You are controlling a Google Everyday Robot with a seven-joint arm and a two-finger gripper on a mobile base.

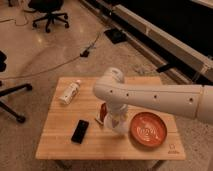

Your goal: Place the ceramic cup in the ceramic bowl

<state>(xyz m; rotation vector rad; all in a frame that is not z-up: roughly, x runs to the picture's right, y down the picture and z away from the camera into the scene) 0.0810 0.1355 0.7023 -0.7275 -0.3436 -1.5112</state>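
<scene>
The wooden surface (60, 146) is carrying all the items. The white arm (155, 97) is reaching in from the right edge and bending downward over the middle of the surface. The claw (117, 125) is sitting at the arm's lower end, well above the surface and just beside the left rim of the ceramic bowl (148, 130). The claw is clenched, with its fingers drawn nearly together.

The ceramic bowl is resting upright near the front right corner of the surface. It is showing as a wide, shallow, round dish, orange-red throughout, with pale swirl marks across its inside. Nothing is lying inside it.

The ceramic cup is not showing as a separate item. A pale rounded shape is merging with the white lower end of the claw, and it cannot be told whether this shape is the cup or whether the claw is gripping it.

A red item (103, 111) is showing just behind the claw, partly covered by the arm. A white bottle (70, 92) is lying on its side near the back left corner. A black phone (80, 131) is lying flat toward the front edge, left of the claw.
</scene>
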